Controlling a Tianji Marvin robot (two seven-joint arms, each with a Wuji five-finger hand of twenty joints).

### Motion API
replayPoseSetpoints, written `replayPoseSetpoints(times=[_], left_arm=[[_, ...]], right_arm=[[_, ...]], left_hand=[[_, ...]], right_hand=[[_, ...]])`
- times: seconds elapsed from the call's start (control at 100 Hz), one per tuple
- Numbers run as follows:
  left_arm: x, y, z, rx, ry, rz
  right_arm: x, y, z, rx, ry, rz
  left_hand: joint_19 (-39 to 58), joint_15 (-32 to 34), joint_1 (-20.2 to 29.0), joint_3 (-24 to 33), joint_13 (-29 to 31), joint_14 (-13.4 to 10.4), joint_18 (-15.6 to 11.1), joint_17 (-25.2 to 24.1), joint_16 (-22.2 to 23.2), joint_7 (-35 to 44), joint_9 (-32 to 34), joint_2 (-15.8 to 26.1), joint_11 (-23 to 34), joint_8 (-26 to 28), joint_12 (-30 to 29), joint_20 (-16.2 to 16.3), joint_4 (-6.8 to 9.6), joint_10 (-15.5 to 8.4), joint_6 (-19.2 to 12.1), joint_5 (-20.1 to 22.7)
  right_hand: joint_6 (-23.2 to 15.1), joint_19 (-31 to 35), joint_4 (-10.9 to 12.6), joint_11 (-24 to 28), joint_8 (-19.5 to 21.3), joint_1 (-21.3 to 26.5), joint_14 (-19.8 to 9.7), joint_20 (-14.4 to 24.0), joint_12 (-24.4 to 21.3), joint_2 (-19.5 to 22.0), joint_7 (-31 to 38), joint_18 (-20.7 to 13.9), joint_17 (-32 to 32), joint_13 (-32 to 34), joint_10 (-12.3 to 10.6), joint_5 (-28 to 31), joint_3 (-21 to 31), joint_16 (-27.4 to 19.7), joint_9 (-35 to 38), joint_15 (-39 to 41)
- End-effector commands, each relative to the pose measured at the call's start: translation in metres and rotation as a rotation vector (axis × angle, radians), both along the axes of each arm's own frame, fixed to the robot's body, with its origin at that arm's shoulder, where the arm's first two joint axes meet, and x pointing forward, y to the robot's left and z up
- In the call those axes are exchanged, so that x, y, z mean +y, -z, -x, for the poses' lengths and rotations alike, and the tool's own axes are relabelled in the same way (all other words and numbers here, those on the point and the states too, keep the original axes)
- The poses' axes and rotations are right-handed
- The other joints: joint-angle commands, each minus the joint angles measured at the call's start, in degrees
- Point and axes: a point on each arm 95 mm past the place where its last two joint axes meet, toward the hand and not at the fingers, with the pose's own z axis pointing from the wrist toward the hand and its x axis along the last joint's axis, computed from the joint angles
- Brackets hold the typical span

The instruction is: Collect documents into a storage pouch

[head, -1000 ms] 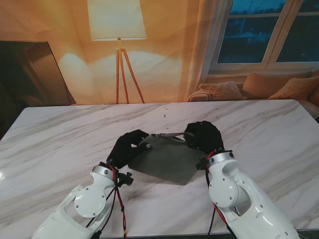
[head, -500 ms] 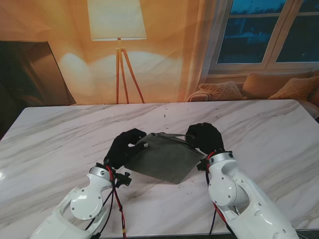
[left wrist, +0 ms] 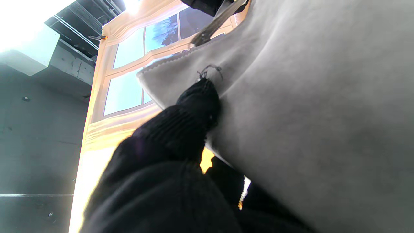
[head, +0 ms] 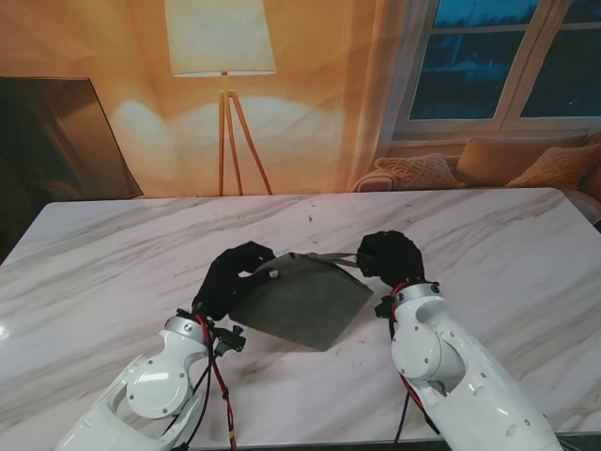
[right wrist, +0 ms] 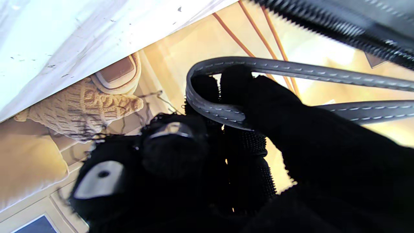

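Two hands hold a grey pouch [head: 302,299] over the table's [head: 113,254] middle, nothing blocking it: left hand [head: 235,274] pinches its left corner, right hand [head: 390,256] grips its strap [head: 333,257]; it hangs diamond-wise, tilted.

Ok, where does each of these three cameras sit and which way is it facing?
Stand view: above the shoulders, looking down at the marble table; both arms, left robot hand and right robot hand holding the grey pouch.
Left wrist view: along the fingers, pressed against the pouch.
Right wrist view: along the fingers, hooked through the pouch's strap.
Shared: the pouch shows in all three.
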Motion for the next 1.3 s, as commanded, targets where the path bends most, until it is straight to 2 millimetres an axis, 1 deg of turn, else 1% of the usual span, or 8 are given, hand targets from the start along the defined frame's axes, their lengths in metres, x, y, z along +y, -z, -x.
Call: replayPoseSetpoints(times=[0.0, 0.2, 0.41, 0.67, 0.86, 0.98, 1.29], left_arm=[[0.002, -0.009, 0.002, -0.026, -0.001, 0.012], [0.011, -0.011, 0.002, -0.045, -0.033, -0.003], [0.016, -0.015, 0.005, -0.060, -0.050, 0.000], [0.029, -0.019, 0.007, -0.091, -0.110, -0.007], [0.037, -0.022, 0.008, -0.113, -0.147, -0.012], [0.041, -0.024, 0.009, -0.123, -0.166, -0.015], [0.047, -0.031, 0.009, -0.153, -0.195, -0.013]], right_arm=[[-0.009, 0.009, -0.003, 0.035, 0.035, 0.015], [-0.016, 0.010, -0.004, 0.029, 0.057, 0.020], [-0.018, 0.012, -0.004, 0.033, 0.062, 0.030], [-0.025, 0.015, -0.003, 0.035, 0.076, 0.049], [-0.033, 0.020, -0.004, 0.047, 0.087, 0.073], [-0.038, 0.024, -0.004, 0.053, 0.097, 0.086], [-0.051, 0.033, -0.007, 0.071, 0.130, 0.127]], left_hand=[[1.6, -0.1, 2.7, 8.3, 2.5, 1.1, -1.0, 0.4, 0.5, 14.5, 2.8, 6.3, -0.5, 9.6, 0.1, 1.1, 1.05, -2.8, -5.7, 8.7], [1.6, -0.2, 2.5, 8.6, 2.6, 0.8, -0.9, 0.5, 0.6, 14.5, 2.9, 6.3, -0.6, 9.7, 0.1, 1.1, 0.90, -3.3, -6.0, 8.7], [1.6, -0.3, 2.5, 8.7, 2.7, 0.9, -0.9, 0.5, 0.7, 14.6, 2.9, 6.2, -0.7, 9.8, 0.2, 1.1, 0.86, -3.2, -6.0, 8.7], [1.6, -0.5, 2.4, 8.8, 2.7, 0.6, -0.9, 0.5, 0.7, 14.5, 2.8, 6.2, -0.9, 10.0, 0.2, 1.1, 0.77, -3.5, -6.0, 8.6], [1.7, -0.8, 2.4, 8.7, 2.7, 0.4, -1.0, 0.7, 0.5, 14.2, 2.8, 6.3, -1.1, 10.0, 0.0, 1.1, 0.72, -3.6, -6.1, 8.3], [1.7, -0.9, 2.4, 8.5, 2.7, 0.3, -1.0, 0.7, 0.4, 14.1, 2.6, 6.3, -1.2, 10.0, -0.1, 1.1, 0.70, -3.6, -6.1, 8.1], [1.8, -0.8, 2.4, 8.4, 2.9, 0.2, -1.0, 0.9, 0.2, 14.1, 2.7, 6.3, -1.2, 10.0, -0.3, 1.1, 0.73, -3.6, -6.3, 8.1]], right_hand=[[-9.7, 5.0, 3.0, 0.0, 3.8, 9.0, -1.0, 0.4, -0.9, 3.4, 8.8, -1.6, 0.2, 1.1, 4.0, 7.6, 5.0, 0.0, 1.1, -0.1], [-9.6, 4.9, 2.9, 0.1, 3.8, 9.0, -1.0, 0.5, -0.9, 3.4, 9.0, -1.5, 0.2, 1.0, 3.9, 7.7, 5.1, 0.0, 1.1, -0.2], [-9.7, 4.8, 2.9, 0.1, 3.8, 9.0, -1.0, 0.6, -1.0, 3.3, 9.0, -1.5, 0.0, 1.0, 4.0, 7.7, 5.2, 0.0, 1.2, -0.3], [-9.5, 4.6, 2.9, 0.1, 3.9, 9.0, -0.9, 0.6, -1.0, 3.3, 9.2, -1.4, -0.1, 0.9, 4.1, 7.8, 5.3, 0.1, 1.2, -0.3], [-9.7, 4.4, 2.9, 0.2, 3.9, 9.0, -0.9, 0.7, -1.0, 3.3, 9.2, -1.3, -0.4, 0.8, 3.7, 7.8, 5.3, 0.0, 1.2, -0.4], [-9.7, 4.2, 2.9, 0.2, 3.9, 9.0, -0.9, 0.7, -1.0, 3.3, 9.2, -1.2, -0.7, 0.7, 3.9, 7.8, 5.3, 0.0, 1.1, -0.5], [-9.7, 3.9, 2.9, 0.1, 3.9, 9.0, -0.8, 0.8, -1.0, 3.3, 9.2, -1.1, -1.1, 0.4, 4.0, 7.8, 5.3, 0.0, 1.1, -0.7]])
